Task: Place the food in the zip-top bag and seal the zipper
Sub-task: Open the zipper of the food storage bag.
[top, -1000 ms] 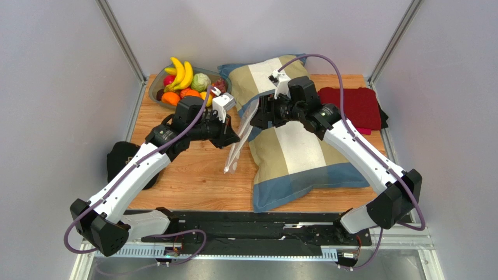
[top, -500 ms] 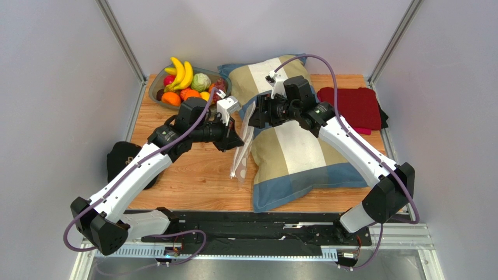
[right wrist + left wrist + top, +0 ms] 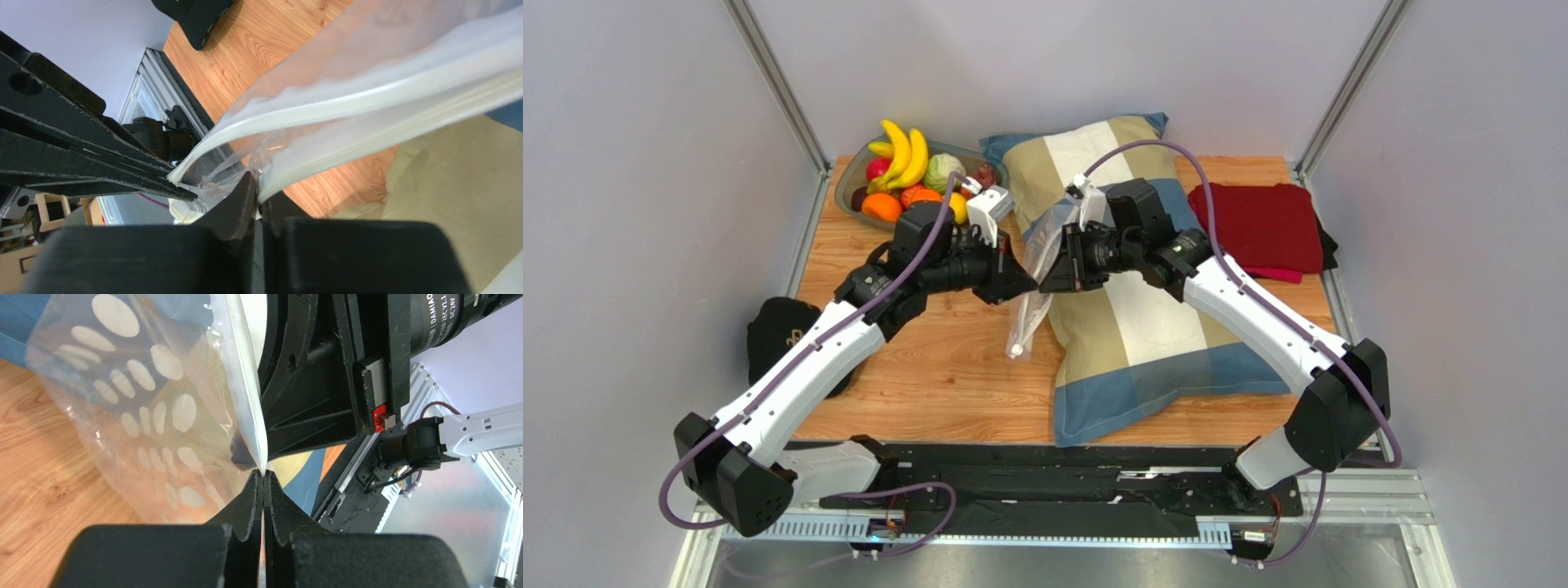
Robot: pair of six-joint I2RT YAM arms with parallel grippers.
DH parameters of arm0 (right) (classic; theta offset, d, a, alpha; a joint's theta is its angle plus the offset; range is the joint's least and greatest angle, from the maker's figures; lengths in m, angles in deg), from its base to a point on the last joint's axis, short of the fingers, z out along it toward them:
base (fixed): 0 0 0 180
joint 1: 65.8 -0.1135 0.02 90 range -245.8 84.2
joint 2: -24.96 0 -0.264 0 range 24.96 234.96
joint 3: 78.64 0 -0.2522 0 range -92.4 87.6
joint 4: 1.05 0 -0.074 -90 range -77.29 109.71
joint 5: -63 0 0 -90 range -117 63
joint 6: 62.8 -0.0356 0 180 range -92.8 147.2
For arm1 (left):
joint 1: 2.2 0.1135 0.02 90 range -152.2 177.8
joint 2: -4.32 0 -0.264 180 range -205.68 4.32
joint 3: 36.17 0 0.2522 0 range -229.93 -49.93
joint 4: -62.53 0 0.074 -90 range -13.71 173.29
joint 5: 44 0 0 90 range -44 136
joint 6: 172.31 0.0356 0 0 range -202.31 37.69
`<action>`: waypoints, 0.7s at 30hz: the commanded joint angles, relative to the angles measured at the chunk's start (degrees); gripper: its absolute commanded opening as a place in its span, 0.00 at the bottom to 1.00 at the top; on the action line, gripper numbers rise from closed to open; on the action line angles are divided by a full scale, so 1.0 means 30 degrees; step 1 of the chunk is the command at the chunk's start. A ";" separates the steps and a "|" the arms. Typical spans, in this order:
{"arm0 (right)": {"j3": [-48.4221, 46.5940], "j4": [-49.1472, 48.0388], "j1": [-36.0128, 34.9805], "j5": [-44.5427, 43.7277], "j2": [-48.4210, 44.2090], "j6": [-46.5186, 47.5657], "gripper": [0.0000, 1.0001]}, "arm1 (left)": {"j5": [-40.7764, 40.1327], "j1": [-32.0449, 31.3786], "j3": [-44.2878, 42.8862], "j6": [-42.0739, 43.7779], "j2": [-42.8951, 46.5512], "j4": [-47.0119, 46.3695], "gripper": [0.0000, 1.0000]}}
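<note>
The zip-top bag (image 3: pixel 1024 321), clear with white dots (image 3: pixel 153 416), hangs between both arms over the wooden table, left of the pillow. My left gripper (image 3: pixel 1024 279) is shut on its mouth edge (image 3: pixel 264 474). My right gripper (image 3: pixel 1053 272), tip to tip with the left one, is shut on the opposite edge (image 3: pixel 258 193) of the mouth. The zipper (image 3: pixel 380 98) shows as a thick white strip running away from the right jaws, and as a white edge (image 3: pixel 245 373) in the left wrist view. The food, yellow bananas (image 3: pixel 903 153), green cabbage (image 3: pixel 944 172) and oranges (image 3: pixel 881 207), lies in a grey bowl (image 3: pixel 852 186) at the back left.
A large striped blue and beige pillow (image 3: pixel 1149 331) covers the table's middle right. A red cloth (image 3: pixel 1259 227) lies at the back right. A black cloth (image 3: pixel 781 337) hangs off the table's left edge. Bare wood (image 3: pixel 928 380) shows in front of the bag.
My right gripper has moved left to meet the left gripper and shut on the bag's opposite mouth edge. The left gripper has kept its hold, and the hanging bag swung slightly.
</note>
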 commanded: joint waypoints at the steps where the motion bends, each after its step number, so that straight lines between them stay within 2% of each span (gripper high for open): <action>1: -0.0802 0.0777 0.0210 -0.0409 -0.0464 0.0733 0.00 | -0.1059 0.0616 0.0390 -0.0814 0.0996 -0.0038 0.00; 5: -0.0363 0.3583 0.1320 -0.0496 -0.1195 0.2577 0.00 | -0.6437 0.2489 0.0157 0.0849 0.1583 0.2074 0.00; 8: 0.0515 0.4935 0.1936 -0.0965 -0.2072 0.3780 0.00 | -0.7972 0.4424 0.0186 0.1731 0.1467 0.3158 0.00; 10: 0.1160 0.5349 0.2143 -0.1170 -0.2514 0.4423 0.00 | -0.8152 0.5128 0.0477 0.2259 0.1261 0.3656 0.00; 16: 0.1542 0.5731 0.2641 -0.2196 -0.3190 0.5131 0.00 | -0.8739 0.5160 0.1445 0.3666 0.0910 0.4361 0.00; 18: 0.1426 0.5731 0.2847 -0.2020 -0.3045 0.5043 0.01 | -0.6407 0.5160 0.1389 0.4195 0.0648 0.4536 0.00; 19: 0.1251 0.5673 0.2876 -0.1846 -0.2957 0.5071 0.20 | -0.5206 0.5160 0.1387 0.4312 0.0646 0.4712 0.00; 20: 0.1191 0.5470 0.2848 -0.1757 -0.2869 0.4956 0.29 | -0.2990 0.5073 0.1474 0.4139 0.0762 0.4481 0.00; 21: 0.1046 0.5381 0.2818 -0.1756 -0.2781 0.4955 0.33 | -0.2330 0.4869 0.1678 0.4050 0.1140 0.4189 0.00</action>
